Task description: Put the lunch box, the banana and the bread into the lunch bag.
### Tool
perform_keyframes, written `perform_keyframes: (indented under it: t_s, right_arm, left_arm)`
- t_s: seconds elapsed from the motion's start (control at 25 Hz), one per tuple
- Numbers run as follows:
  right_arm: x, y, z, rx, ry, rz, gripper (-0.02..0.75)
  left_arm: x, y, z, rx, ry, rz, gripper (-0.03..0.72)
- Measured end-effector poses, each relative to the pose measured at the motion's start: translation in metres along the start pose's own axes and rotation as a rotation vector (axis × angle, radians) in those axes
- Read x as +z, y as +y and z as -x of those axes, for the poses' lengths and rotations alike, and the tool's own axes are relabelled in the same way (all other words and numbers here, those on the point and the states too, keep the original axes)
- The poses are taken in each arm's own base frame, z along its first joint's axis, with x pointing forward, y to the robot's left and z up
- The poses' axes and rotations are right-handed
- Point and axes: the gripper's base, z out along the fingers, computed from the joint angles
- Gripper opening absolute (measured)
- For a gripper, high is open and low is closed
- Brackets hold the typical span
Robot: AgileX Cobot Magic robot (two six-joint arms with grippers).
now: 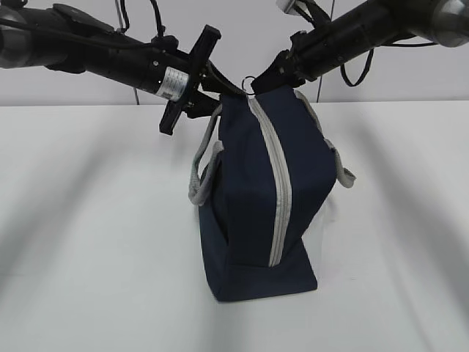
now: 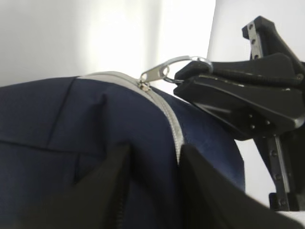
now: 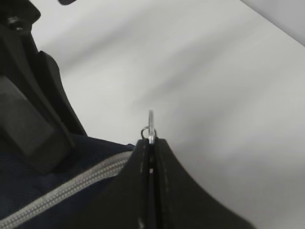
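The navy lunch bag (image 1: 256, 198) stands upright mid-table with its grey zipper (image 1: 281, 191) closed along the top and front. My right gripper (image 1: 258, 85) is shut on the metal ring pull (image 3: 150, 123) at the bag's top; the ring (image 2: 169, 67) sticks out past its fingertips. My left gripper (image 2: 155, 153) straddles the top fabric of the bag (image 2: 71, 124) beside the zipper, jaws partly apart with navy cloth between them. Whether they pinch the cloth I cannot tell. The lunch box, the banana and the bread are out of view.
Grey strap handles (image 1: 201, 180) hang off both sides of the bag. The white table (image 1: 95, 242) surrounds it, and a pale wall runs behind. Both black arms meet above the bag's top.
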Motion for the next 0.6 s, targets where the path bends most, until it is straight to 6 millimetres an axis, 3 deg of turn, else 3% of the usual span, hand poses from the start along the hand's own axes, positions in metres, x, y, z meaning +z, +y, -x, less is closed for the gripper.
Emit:
perform_keyframes:
  t_s: [0.32,0.6]
  right_arm:
    - [0.0,-0.0003,-0.0008,-0.015,0.008,-0.004,-0.016]
    - [-0.0003,-0.0009,-0.0016,-0.222,0.017,-0.006,-0.016]
  left_arm:
    - [0.0036,0.0034,-0.0002,0.006,0.007,0.004,0.029]
    - [0.0037,0.0032,-0.0016,0.031,0.022,0.002,0.008]
